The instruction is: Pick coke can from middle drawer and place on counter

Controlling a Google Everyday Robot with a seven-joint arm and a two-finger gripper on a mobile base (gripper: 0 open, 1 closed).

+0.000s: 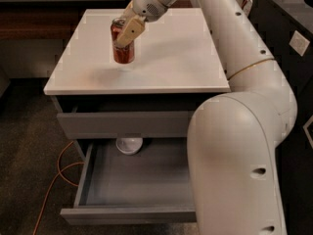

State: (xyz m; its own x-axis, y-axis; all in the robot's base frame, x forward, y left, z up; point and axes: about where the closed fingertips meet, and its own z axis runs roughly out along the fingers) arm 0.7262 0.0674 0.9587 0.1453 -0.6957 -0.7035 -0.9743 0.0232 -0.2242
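Gripper (122, 35) fingers (131, 32) clamp the upright coke can (124, 54) at the table's (171, 65) left rear; middle drawer (132, 190) open beneath.

Counter (181, 58) free around end effector (124, 35) gripping coke can (123, 54).

The one camera sits high and near the front of the grey cabinet (122, 124), looking down and away across the open dark-grey middle drawer (132, 185) to the smooth white rectangular counter (171, 58). The bulky white robot arm (234, 151) fills the near right (very close to the lens), reaching far left where the beige-fingered gripper (124, 35) clasps the red cylindrical coke can (123, 53).
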